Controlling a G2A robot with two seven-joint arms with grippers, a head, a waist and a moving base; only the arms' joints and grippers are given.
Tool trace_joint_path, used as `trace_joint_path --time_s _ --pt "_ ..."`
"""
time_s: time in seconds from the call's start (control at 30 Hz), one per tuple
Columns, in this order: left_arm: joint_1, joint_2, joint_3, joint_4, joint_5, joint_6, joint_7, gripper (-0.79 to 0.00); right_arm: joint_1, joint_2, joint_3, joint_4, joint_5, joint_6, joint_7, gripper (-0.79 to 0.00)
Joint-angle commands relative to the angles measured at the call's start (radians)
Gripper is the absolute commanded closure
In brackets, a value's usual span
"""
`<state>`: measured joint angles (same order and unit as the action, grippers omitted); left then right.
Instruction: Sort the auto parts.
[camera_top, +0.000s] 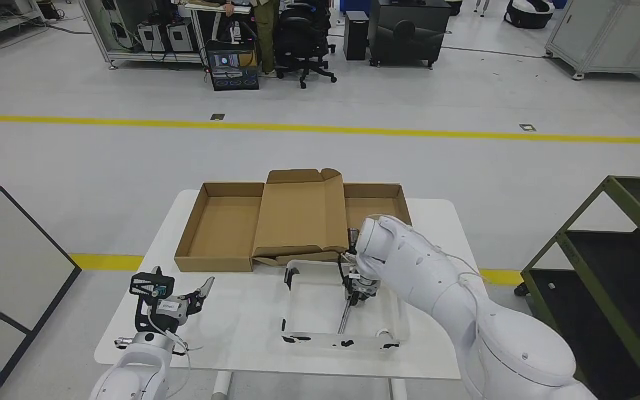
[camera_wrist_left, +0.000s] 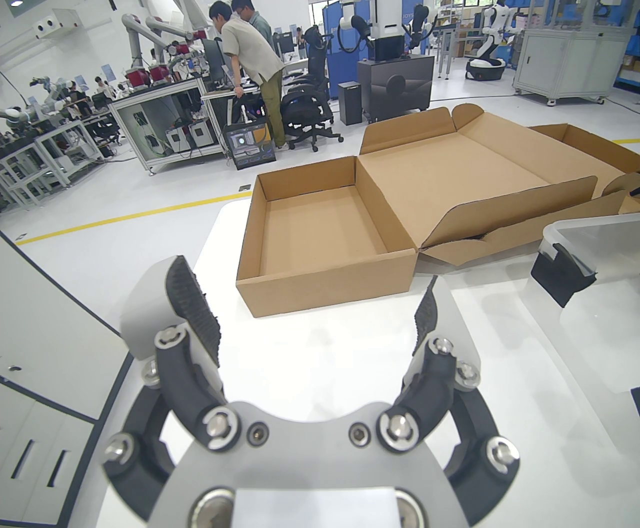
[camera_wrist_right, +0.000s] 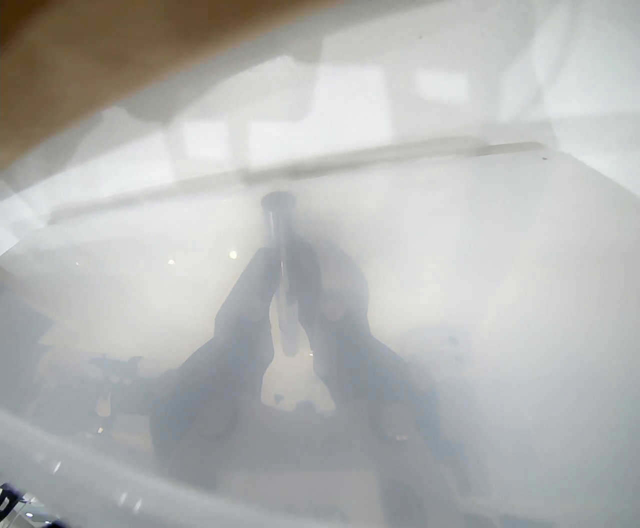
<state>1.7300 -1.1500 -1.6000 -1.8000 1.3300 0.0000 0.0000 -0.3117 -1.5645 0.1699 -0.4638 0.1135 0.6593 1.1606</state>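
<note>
A clear plastic bin (camera_top: 300, 340) sits at the table's front middle, just in front of the open cardboard box (camera_top: 220, 232). My right gripper (camera_top: 353, 290) is lowered inside the bin. In the hazy right wrist view, seen through the bin's wall, the right gripper (camera_wrist_right: 285, 267) is shut on a thin metal rod (camera_wrist_right: 281, 230) with a round head. From above the rod (camera_top: 344, 318) runs toward the bin's front wall. My left gripper (camera_top: 200, 292) hovers over bare table at the front left, and in its own view the left gripper (camera_wrist_left: 307, 295) is open with nothing between its fingers.
The box (camera_wrist_left: 320, 225) has a shallow tray on the left, a wide flat lid panel (camera_top: 300, 212) in the middle and another tray (camera_top: 385, 200) on the right. The bin's corner (camera_wrist_left: 590, 232) carries a black clip. A green rack (camera_top: 590, 270) stands off the table's right side.
</note>
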Motion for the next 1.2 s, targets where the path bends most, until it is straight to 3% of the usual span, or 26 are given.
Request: trace_joint_path --time_s 0.0,0.2,0.4,0.67,0.73,0.93,1.03,1.17 --pt "0.000 0.000 0.000 0.000 0.000 0.000 0.000 -0.785 0.009 0.003 0.000 -0.011 0.001 -0.009 0.009 0.000" --pt "0.000 0.000 0.000 0.000 0.000 0.000 0.000 -0.785 0.021 0.029 0.006 -0.079 0.012 -0.018 0.018 0.000" --pt "0.000 0.000 0.000 0.000 0.000 0.000 0.000 -0.785 0.009 0.102 0.083 -0.201 0.039 -0.082 -0.034 0.000" --pt "0.000 0.000 0.000 0.000 0.000 0.000 0.000 -0.785 -0.067 0.292 0.289 -0.497 0.033 -0.131 -0.088 0.000" --pt "0.000 0.000 0.000 0.000 0.000 0.000 0.000 -0.785 -0.125 0.360 0.377 -0.614 0.013 -0.114 -0.094 0.000" --pt "0.000 0.000 0.000 0.000 0.000 0.000 0.000 -0.785 -0.324 0.510 0.642 -0.884 -0.026 -0.098 -0.056 0.000" --pt "0.000 0.000 0.000 0.000 0.000 0.000 0.000 -0.785 -0.408 0.558 0.768 -0.945 -0.012 -0.124 -0.022 0.000" --pt "0.000 0.000 0.000 0.000 0.000 0.000 0.000 -0.785 -0.469 0.591 0.870 -0.940 0.032 -0.184 0.057 0.000"
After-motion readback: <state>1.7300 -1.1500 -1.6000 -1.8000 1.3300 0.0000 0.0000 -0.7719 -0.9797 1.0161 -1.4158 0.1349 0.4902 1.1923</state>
